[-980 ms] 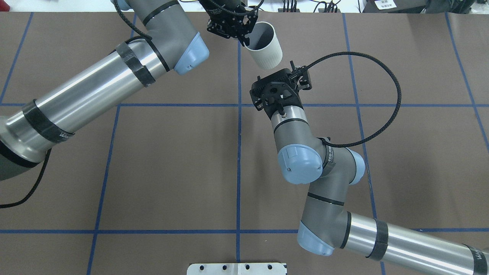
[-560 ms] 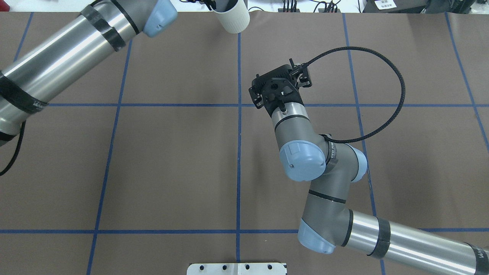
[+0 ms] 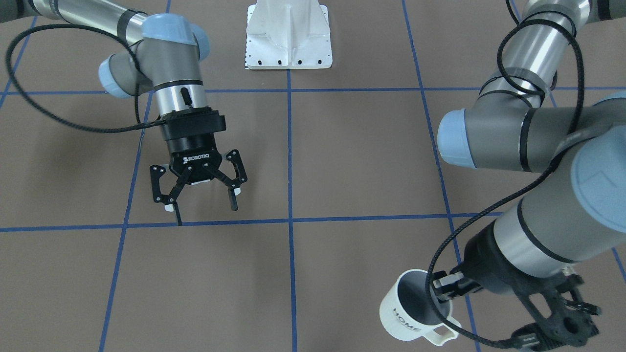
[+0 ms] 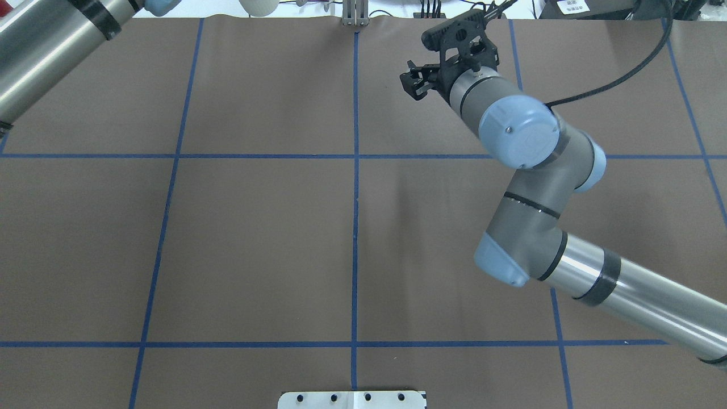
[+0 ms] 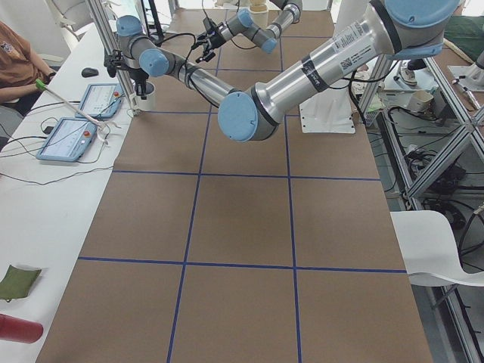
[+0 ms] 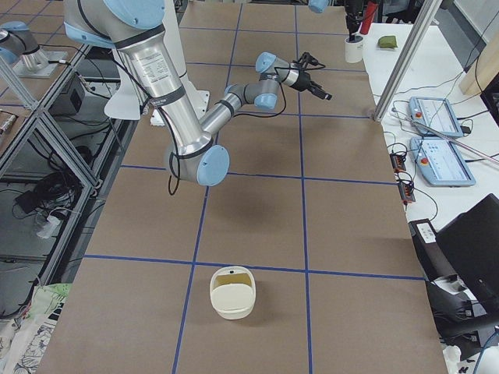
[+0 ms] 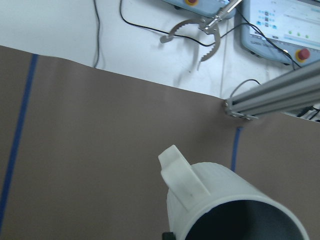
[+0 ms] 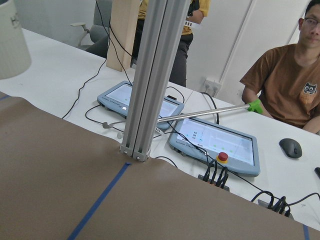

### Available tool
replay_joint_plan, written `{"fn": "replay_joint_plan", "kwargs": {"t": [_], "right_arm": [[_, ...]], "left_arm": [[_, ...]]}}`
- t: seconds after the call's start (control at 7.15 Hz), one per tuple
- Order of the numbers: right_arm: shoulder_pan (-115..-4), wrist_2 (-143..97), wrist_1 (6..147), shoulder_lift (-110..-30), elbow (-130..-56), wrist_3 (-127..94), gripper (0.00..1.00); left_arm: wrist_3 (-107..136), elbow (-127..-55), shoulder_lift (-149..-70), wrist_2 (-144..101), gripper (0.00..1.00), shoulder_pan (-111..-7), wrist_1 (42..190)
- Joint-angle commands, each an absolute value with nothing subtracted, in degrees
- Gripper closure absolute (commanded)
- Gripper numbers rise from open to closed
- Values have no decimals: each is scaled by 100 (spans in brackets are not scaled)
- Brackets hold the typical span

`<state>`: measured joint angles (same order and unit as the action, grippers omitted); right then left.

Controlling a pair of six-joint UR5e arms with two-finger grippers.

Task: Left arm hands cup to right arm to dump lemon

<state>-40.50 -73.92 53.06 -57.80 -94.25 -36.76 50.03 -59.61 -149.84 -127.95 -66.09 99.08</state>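
The cup (image 3: pixel 415 313), off-white with "HOME" lettering, hangs tilted over the table's far edge. My left gripper (image 3: pixel 444 292) is shut on its rim, one finger inside. The cup fills the bottom of the left wrist view (image 7: pixel 225 205), handle up, inside dark. Its base shows at the top edge of the overhead view (image 4: pixel 258 7). The lemon shows in no view. My right gripper (image 3: pixel 200 193) is open and empty above the table, well apart from the cup. The right wrist view catches the cup (image 8: pixel 10 40) at its upper left.
A cream bowl-like container (image 6: pixel 232 292) sits near the table's right end. An aluminium post (image 8: pixel 147 80) stands at the far edge, with control tablets (image 8: pixel 215 140) and cables behind it. Operators sit beyond. The white robot base plate (image 3: pixel 288 36) is on the near side.
My left arm has carried the cup away to the left and to the table's far edge. My right arm has swung farther out and to the right, away from the cup.
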Motion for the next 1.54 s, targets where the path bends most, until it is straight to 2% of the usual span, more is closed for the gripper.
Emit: {"fn": "replay_joint_plan", "kwargs": {"t": [0.0, 0.42, 0.7, 0.84, 1.12, 1.26, 1.4], "right_arm": [[-5355, -9998, 5509, -5958, -9439, -3832, 0], [-6877, -12781, 7060, -6064, -9509, -3736, 0], [-7346, -13305, 8133, -6475, -9815, -2985, 0], [-7469, -13315, 9087, -6504, -10087, -2231, 0], [-7716, -13280, 10987, -6827, -10737, -954, 0], [-7804, -13280, 11213, -7203, -10993, -645, 0], [-7813, -13289, 11206, -7720, -11230, -476, 0]], "left_arm": [[3285, -6195, -14855, -12437, 100, -6872, 8766], [1289, -6653, -13521, -12506, 100, -7267, 8675], [635, -6942, -12756, -12890, 100, -7469, 8666], [642, -7370, -12205, -13102, 100, -7488, 8614], [650, -8694, -11299, -13122, 100, -7427, 7615], [711, -9171, -10737, -13148, 100, -7401, 7603], [721, -9350, -10514, -13157, 100, -7331, 7603]]}}
